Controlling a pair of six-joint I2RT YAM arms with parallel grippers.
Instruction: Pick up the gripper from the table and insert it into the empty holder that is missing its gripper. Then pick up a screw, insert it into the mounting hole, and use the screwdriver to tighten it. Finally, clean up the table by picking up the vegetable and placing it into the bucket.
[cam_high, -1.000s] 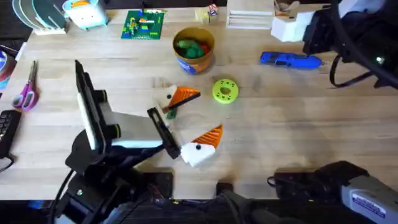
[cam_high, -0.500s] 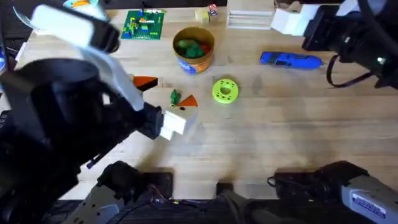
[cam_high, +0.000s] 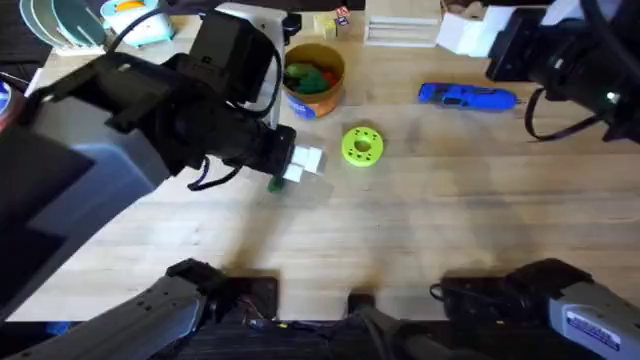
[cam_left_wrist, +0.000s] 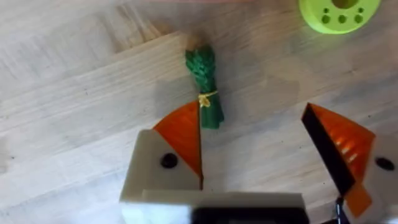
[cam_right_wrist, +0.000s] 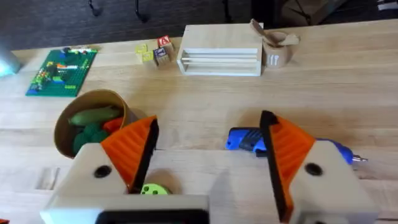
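Note:
The vegetable (cam_left_wrist: 205, 87), a slim green pod tied with a yellow band, lies on the wooden table; a bit of the vegetable (cam_high: 275, 185) shows under my left arm. My left gripper (cam_left_wrist: 252, 109) hangs open just above it, one orange finger (cam_left_wrist: 183, 137) beside the pod. The left gripper (cam_high: 300, 163) sits mid-table. The bucket (cam_high: 313, 80) holds green items at the back; the bucket (cam_right_wrist: 90, 121) is also in the right wrist view. The blue screwdriver (cam_high: 468, 96) lies at the right. My right gripper (cam_right_wrist: 210, 118) is open and holds nothing. The loose gripper, holder and screw are out of view.
A lime-green disc (cam_high: 362, 145) lies right of the left gripper. A green brick plate (cam_high: 231, 40), small blocks and a wooden box (cam_right_wrist: 221, 50) line the far edge. The right arm (cam_high: 545, 50) stays at the back right.
My left arm has risen from the table's front and swung forward over the middle, so its open gripper now hangs over the vegetable. The right arm has not moved.

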